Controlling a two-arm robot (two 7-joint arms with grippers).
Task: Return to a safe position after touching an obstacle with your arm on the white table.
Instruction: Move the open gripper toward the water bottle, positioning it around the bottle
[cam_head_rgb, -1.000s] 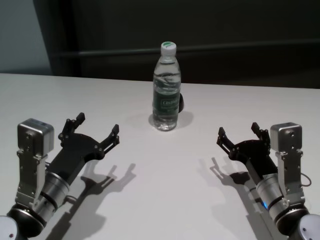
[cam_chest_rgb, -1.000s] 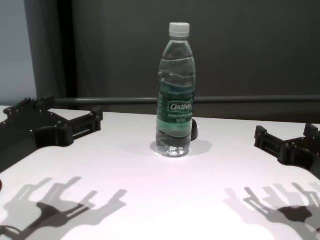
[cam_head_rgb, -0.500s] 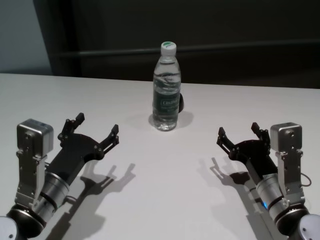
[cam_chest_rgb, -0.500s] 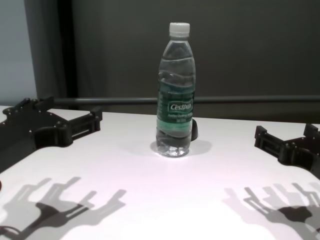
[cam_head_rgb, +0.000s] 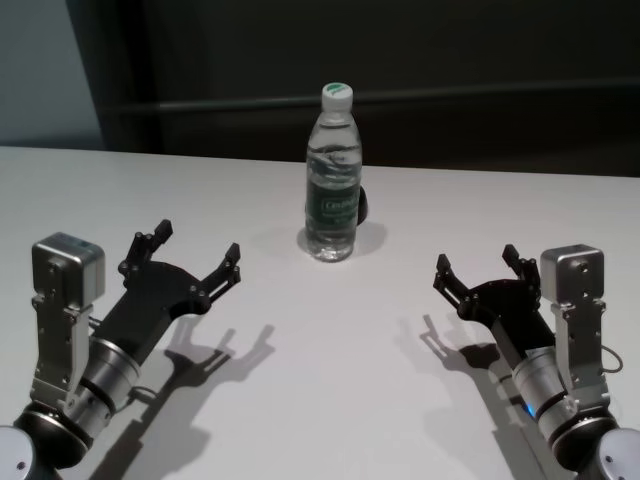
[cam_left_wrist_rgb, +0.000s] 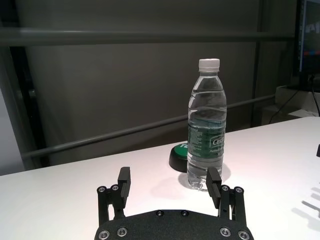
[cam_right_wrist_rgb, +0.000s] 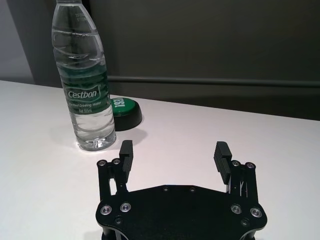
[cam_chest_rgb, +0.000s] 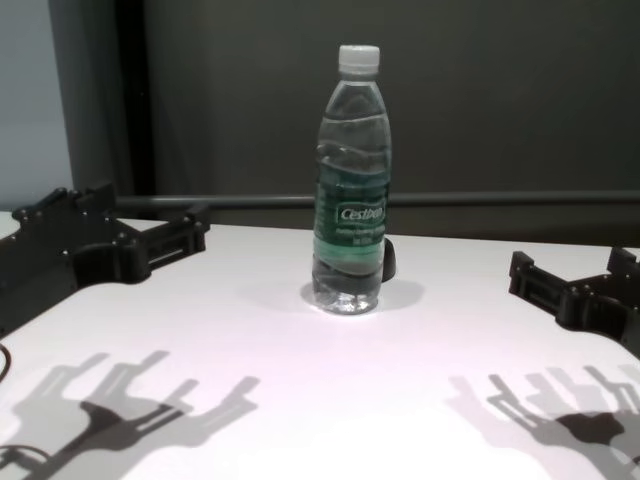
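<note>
Left hand (cam_head_rgb: 196, 252) at lower left of head view, above tabletop (cam_head_rgb: 330, 380), fingers wide apart, holding nothing. Bottle (cam_head_rgb: 332, 175) stands upright at upper centre, white cap on top, green label around middle, well apart from both hands. Small black object with green top (cam_right_wrist_rgb: 123, 112) just beside bottle base. Right hand (cam_head_rgb: 479, 268) at lower right, fingers wide apart, also empty, above tabletop.
</note>
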